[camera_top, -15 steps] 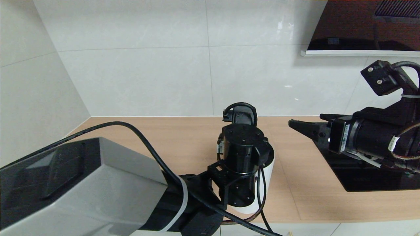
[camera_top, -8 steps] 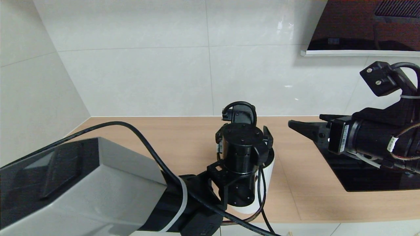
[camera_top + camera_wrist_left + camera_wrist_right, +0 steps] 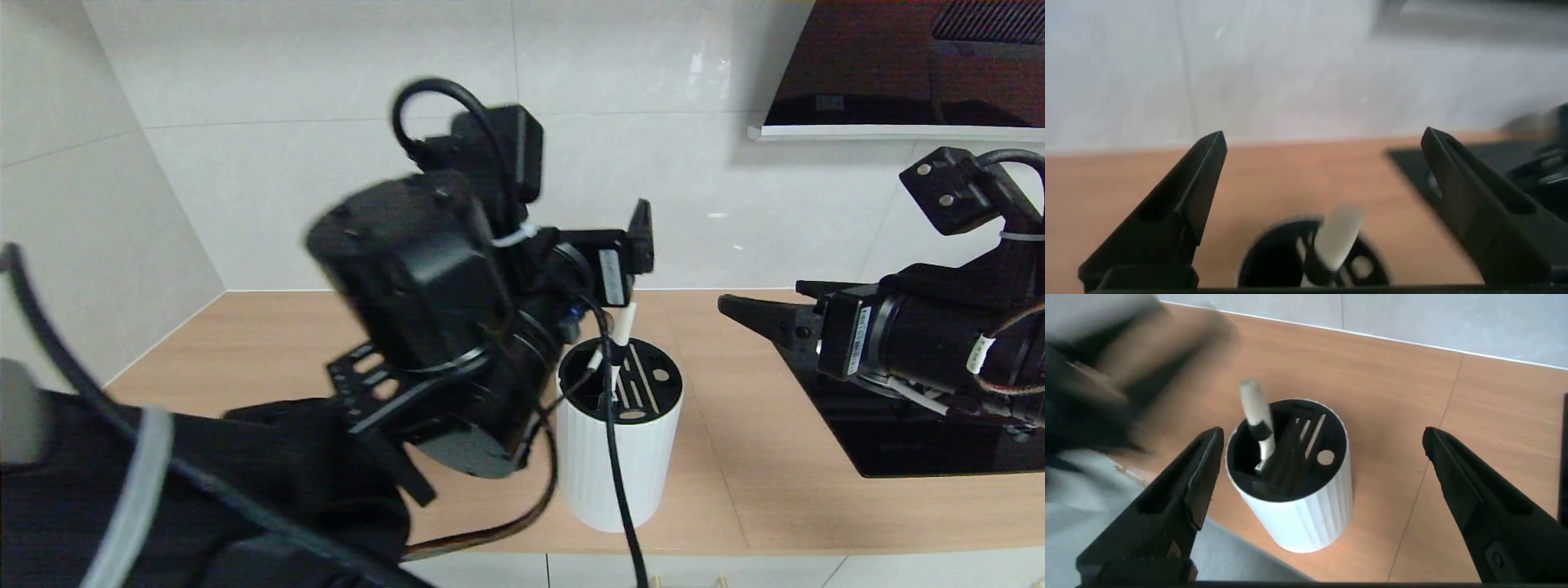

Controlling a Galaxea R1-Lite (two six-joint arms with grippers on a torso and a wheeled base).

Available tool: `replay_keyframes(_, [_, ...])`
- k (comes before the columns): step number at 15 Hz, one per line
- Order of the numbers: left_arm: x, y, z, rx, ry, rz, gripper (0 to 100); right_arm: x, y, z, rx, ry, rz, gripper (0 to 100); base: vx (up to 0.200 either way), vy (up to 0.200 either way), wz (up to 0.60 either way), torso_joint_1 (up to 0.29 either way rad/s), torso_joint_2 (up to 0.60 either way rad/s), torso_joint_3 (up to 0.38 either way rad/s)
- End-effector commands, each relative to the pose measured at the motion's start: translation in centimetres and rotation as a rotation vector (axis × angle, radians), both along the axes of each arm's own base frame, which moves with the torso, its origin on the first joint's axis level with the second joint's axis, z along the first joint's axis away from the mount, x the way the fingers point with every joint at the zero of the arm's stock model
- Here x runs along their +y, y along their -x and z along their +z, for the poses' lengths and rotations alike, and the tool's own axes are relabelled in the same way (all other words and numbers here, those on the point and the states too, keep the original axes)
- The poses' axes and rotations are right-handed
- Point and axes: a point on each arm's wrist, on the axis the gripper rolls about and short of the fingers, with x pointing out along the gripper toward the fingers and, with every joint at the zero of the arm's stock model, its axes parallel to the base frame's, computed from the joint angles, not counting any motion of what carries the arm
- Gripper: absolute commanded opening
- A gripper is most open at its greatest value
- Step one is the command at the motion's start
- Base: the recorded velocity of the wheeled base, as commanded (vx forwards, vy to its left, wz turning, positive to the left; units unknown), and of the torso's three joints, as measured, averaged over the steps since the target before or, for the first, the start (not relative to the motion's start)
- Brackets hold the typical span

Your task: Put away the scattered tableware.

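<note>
Left claw (image 3: 1323,139) wide open above white holder (image 3: 618,457)

I can't read a single word or number from here. The white sticker (image 3: 608,276) on the body of the left gripper (image 3: 1323,143) carries dark print too small for me to make out, likewise the narrow sticker (image 3: 849,341) on the right gripper (image 3: 1323,437) and the cable tag (image 3: 980,357) behind it
</note>
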Motion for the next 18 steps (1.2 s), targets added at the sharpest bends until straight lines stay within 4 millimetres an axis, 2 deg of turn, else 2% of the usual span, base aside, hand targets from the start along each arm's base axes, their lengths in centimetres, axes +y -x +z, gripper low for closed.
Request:
replay_keyframes(1, [8.2, 2.5, 5.3, -0.142, 0.058, 0.008, 100, -0.5, -0.3, 0.1, -0.015, 0.002, -0.028, 100, 0.0, 0.0, 0.0, 0.0, 0.0, 0.0])
replay_keyframes(3, [12.2, 3.9, 6.1, -0.173, 0.068, 0.06, 100, -1.9, -0.4, 0.9, -0.087, -0.006, -0.081, 100, 0.0, 0.0, 0.0, 0.0, 0.0, 0.0])
replay_keyframes(4, [14.2, 4.8, 5.7, -0.172, 0.062, 0.103, 100, -3.0, 0.0, 1.4, -0.134, -0.034, -0.122, 100, 0.0, 0.0, 0.0, 0.0, 0.0, 0.0])
replay_keyframes(6, [18.4, 7.1, 4.0, -0.148, 0.027, 0.205, 100, -6.3, 0.9, 1.1, -0.208, -0.063, -0.252, 100, 0.0, 0.0, 0.0, 0.0, 0.0, 0.0])
replay_keyframes(8, [21.7, 10.2, 2.2, -0.097, -0.019, 0.281, 100, -9.0, 2.7, 0.4, -0.252, -0.068, -0.367, 100, 0.0, 0.0, 0.0, 0.0, 0.0, 0.0])
replay_keyframes(10, [23.6, 13.8, 0.0, -0.042, -0.07, 0.26, 100, -10.9, 5.5, 0.0, -0.301, -0.077, -0.445, 100, 0.0, 0.0, 0.0, 0.0, 0.0, 0.0])
replay_keyframes(11, [24.9, 16.5, -1.3, -0.023, -0.095, 0.215, 100, -11.7, 8.0, -0.4, -0.342, -0.086, -0.481, 100, 0.0, 0.0, 0.0, 0.0, 0.0, 0.0])
replay_keyframes(14, [27.5, 21.6, -3.7, 0.008, -0.131, 0.264, 100, -12.6, 14.7, -2.0, -0.431, -0.113, -0.496, 100, 0.0, 0.0, 0.0, 0.0, 0.0, 0.0])
replay_keyframes(15, [27.8, 22.4, -4.0, -0.005, -0.128, 0.263, 100, -12.7, 15.9, -2.4, -0.437, -0.114, -0.493, 100, 0.0, 0.0, 0.0, 0.0, 0.0, 0.0])
replay_keyframes(16, [28.1, 23.9, -4.8, -0.025, -0.125, 0.296, 100, -13.0, 19.2, -3.1, -0.442, -0.115, -0.487, 100, 0.0, 0.0, 0.0, 0.0, 0.0, 0.0])
replay_keyframes(17, [28.1, 24.3, -5.0, -0.03, -0.124, 0.315, 100, -13.1, 20.2, -3.3, -0.439, -0.114, -0.484, 100, 0.0, 0.0, 0.0, 0.0, 0.0, 0.0])
replay_keyframes(18, [28.3, 25.4, -5.7, -0.048, -0.118, 0.349, 100, -13.3, 22.3, -4.3, -0.413, -0.104, -0.475, 100, 0.0, 0.0, 0.0, 0.0, 0.0, 0.0])
